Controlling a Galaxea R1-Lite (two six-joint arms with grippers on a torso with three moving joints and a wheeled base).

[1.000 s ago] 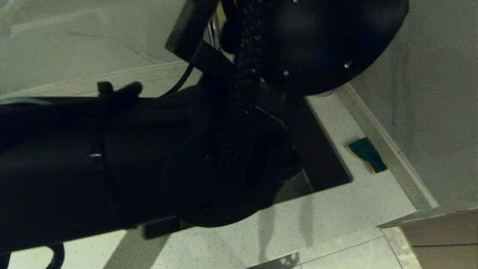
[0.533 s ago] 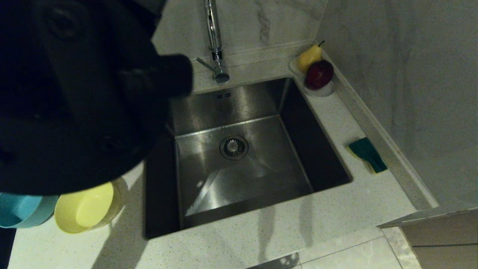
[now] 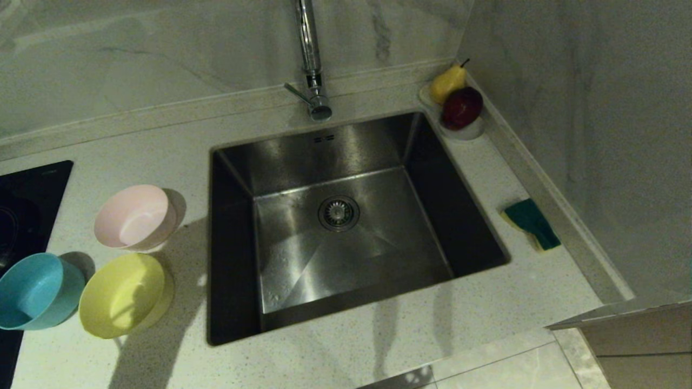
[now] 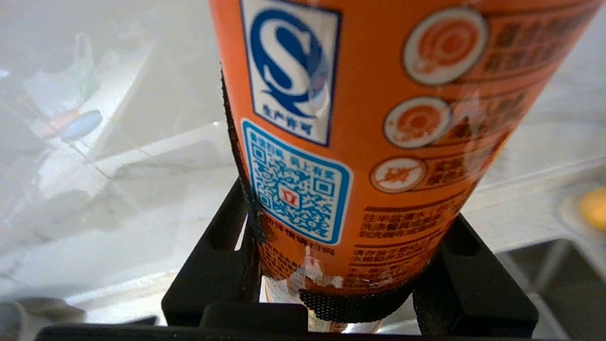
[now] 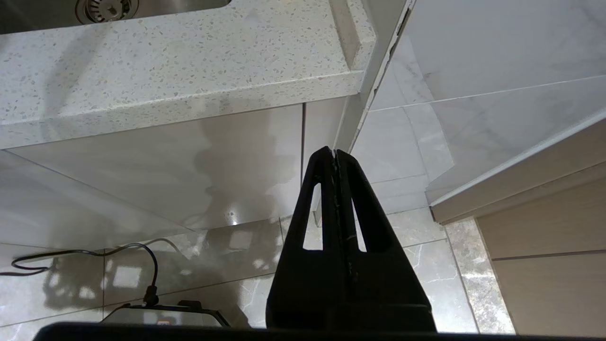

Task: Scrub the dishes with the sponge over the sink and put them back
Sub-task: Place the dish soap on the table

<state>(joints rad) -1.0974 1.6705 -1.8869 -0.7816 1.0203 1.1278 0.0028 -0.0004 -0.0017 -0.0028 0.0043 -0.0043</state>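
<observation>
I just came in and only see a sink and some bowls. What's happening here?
Nothing is being washed yet. The pink bowl, yellow bowl and blue bowl sit on the counter beside the empty sink; the sponge lies untouched on its other side. The left end effector grips an orange printed container, out of the head view. The right end effector hangs shut above counter level.

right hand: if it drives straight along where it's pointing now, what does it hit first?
Likely the pale cabinet front under the speckled countertop. The right hand, shut and parked above counter level, has its tip lined up near that panel's seam with the tiled side wall; depth is unclear.
</observation>
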